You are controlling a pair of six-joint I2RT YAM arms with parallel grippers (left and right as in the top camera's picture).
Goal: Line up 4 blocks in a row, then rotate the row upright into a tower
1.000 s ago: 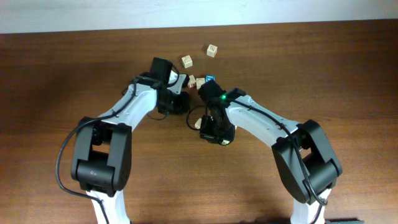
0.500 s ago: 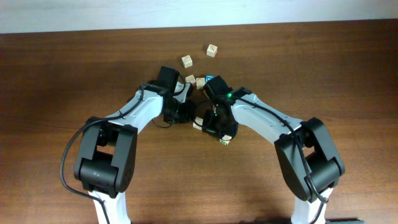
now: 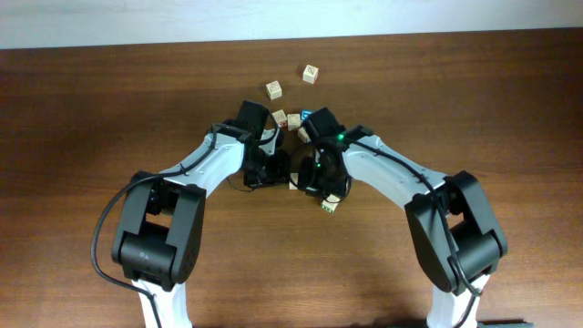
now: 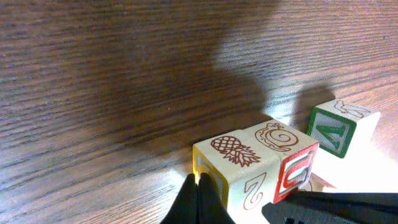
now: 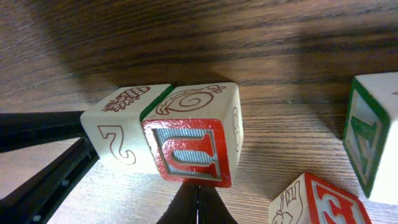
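Two pale-wood blocks stand side by side, touching: one with a pineapple top and a "2" (image 4: 233,171) (image 5: 121,134), the other with a snail top and a red "U" face (image 4: 292,158) (image 5: 196,140). My left gripper (image 4: 198,194) is shut, its tip against the yellow side of the pineapple block. The right gripper (image 5: 198,205) is also shut, its tip at the foot of the red "U" face. A green-faced "A" block (image 4: 336,129) (image 5: 373,140) stands just apart. From overhead both grippers (image 3: 271,171) (image 3: 314,180) meet at mid-table and mostly hide the pair.
A red-faced block (image 5: 317,202) lies near the right gripper. Overhead, a green-edged block (image 3: 328,204) sits in front of the right gripper. More cubes (image 3: 311,73) (image 3: 273,89) (image 3: 280,117) and a blue-faced cube (image 3: 307,115) lie behind the arms.
Both shut grippers have drawn together at the table's middle, left moving forward, right moving back. The green-edged block has come out from under the right gripper.
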